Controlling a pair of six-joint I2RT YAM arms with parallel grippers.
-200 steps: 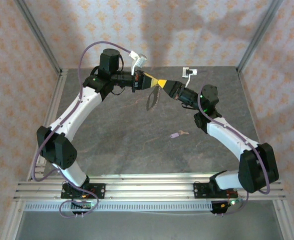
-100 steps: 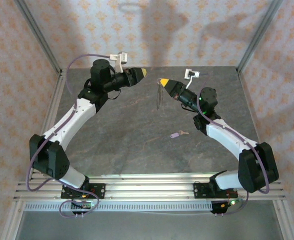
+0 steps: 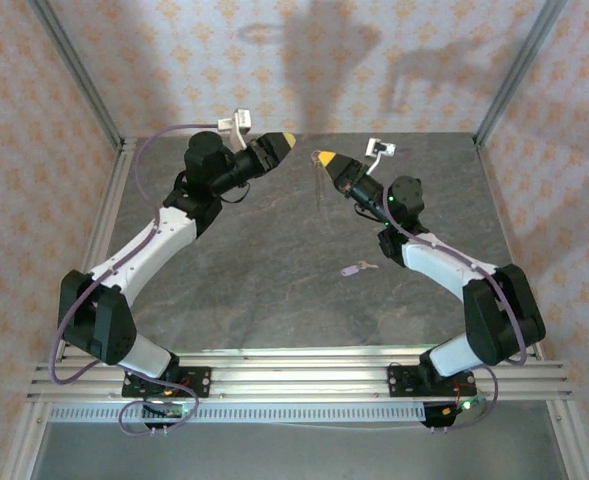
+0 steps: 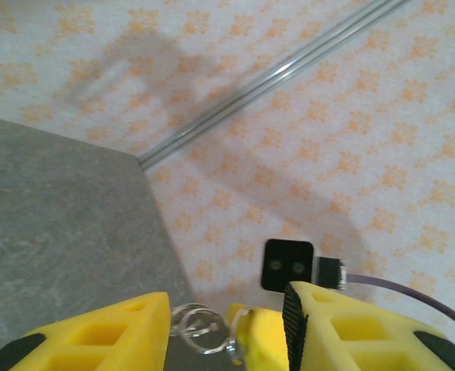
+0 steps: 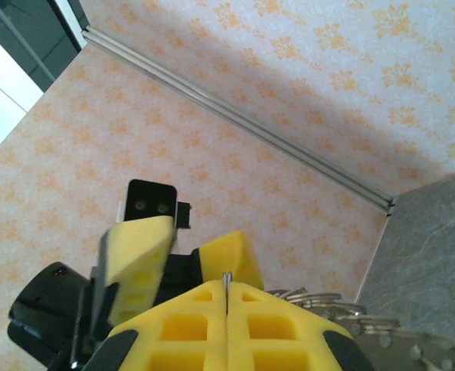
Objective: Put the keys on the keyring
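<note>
High over the far part of the table, my right gripper point(image 3: 324, 157) is shut on the keyring point(image 3: 321, 186), which hangs below it as a thin loop. In the right wrist view a thin metal edge is pinched between the shut jaws of the right gripper point(image 5: 227, 282), and silver rings point(image 5: 324, 298) show just beside them. My left gripper point(image 3: 282, 142) stands open a short way to the left, holding nothing. In the left wrist view, the keyring point(image 4: 198, 328) sits beyond the open left gripper point(image 4: 227, 297). The lilac-headed key point(image 3: 351, 268) lies on the table below the right arm.
The grey table point(image 3: 254, 270) is walled by patterned panels with metal corner posts point(image 3: 79, 75). Both arms reach toward the back edge. The right wrist's black camera point(image 4: 289, 265) faces the left gripper at close range.
My left gripper has opened, let go of the keyring and drawn back to the left. The right gripper keeps the keyring and has shifted slightly.
</note>
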